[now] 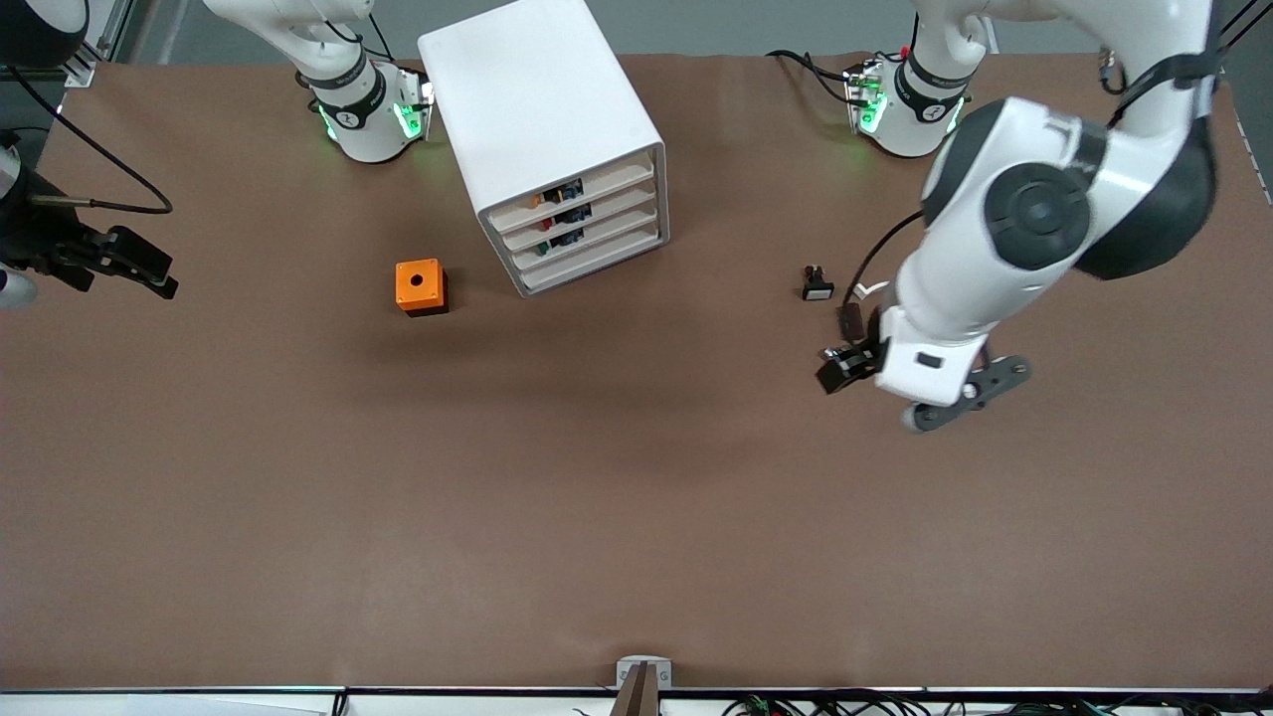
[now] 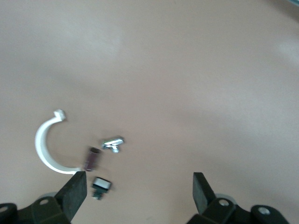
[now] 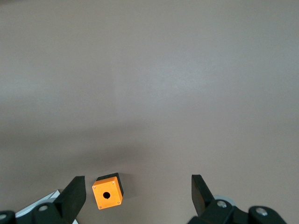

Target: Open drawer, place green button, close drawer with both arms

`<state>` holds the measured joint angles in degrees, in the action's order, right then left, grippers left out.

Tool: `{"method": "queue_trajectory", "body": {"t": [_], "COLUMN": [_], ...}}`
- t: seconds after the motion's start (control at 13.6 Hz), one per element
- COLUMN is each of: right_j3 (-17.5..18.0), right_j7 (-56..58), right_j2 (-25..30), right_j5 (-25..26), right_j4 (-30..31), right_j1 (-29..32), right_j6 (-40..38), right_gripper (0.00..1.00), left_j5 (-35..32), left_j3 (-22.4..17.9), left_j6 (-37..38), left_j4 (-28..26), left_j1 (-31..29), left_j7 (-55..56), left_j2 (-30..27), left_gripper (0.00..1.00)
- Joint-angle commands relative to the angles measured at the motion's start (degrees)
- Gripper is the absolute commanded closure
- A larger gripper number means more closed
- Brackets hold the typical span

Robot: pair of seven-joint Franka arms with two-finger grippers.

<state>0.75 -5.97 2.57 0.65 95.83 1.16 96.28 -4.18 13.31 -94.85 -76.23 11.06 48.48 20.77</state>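
The white box cabinet (image 1: 552,139) stands near the worktop's (image 1: 597,497) robot-side edge, all four shallow drawers shut. The third drawer (image 1: 587,242) shows small coloured parts. A green-capped button is visible.

The left claw (image 2: 138,189), fingers apart, hovers over a black, white-faced switch (image 1: 817,284). The right claw (image 3: 135,193), also apart, waits over the right arm's end, with the orange box (image 1: 420,286) in its view.

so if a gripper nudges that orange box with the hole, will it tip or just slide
The orange box is squat and cube-like, sitting flat on the brown table, so a low push would probably slide it, not tip it. Its flat sides look rigid, likely giving an open gripper a stable hold. It has no round sides, so it probably won't roll.
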Motion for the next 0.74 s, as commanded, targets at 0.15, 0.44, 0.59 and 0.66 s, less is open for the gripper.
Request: {"method": "queue_trajectory", "body": {"t": [0.15,0.44,0.59,0.66], "right_j3": [1.01,1.01,1.09,1.1], "right_j7": [0.43,0.43,0.43,0.43], "right_j2": [0.41,0.41,0.5,0.41], "right_j5": [0.67,0.67,0.67,0.67], "right_j4": [-0.12,-0.12,-0.12,-0.12], "right_j1": [1.3,1.13,1.13,1.04], "right_j6": [-0.57,-0.48,-0.57,-0.48], "right_gripper": [0.0,0.0,0.0,0.0], "left_j5": [-1.1,-1.1,-1.01,-1.01], "left_j3": [0.4,0.49,0.49,0.49], "left_j6": [6.15,10.2,12.22,13.36], "left_j4": [-1.64,-1.64,-1.64,-1.72], "left_j1": [-5.86,-9.64,-10.26,-10.62], "left_j7": [-10.4,-17.0,-19.73,-20.7], "left_j2": [-7.58,-11.01,-12.42,-13.03], "left_gripper": [0.0,0.0,0.0,0.0]}}
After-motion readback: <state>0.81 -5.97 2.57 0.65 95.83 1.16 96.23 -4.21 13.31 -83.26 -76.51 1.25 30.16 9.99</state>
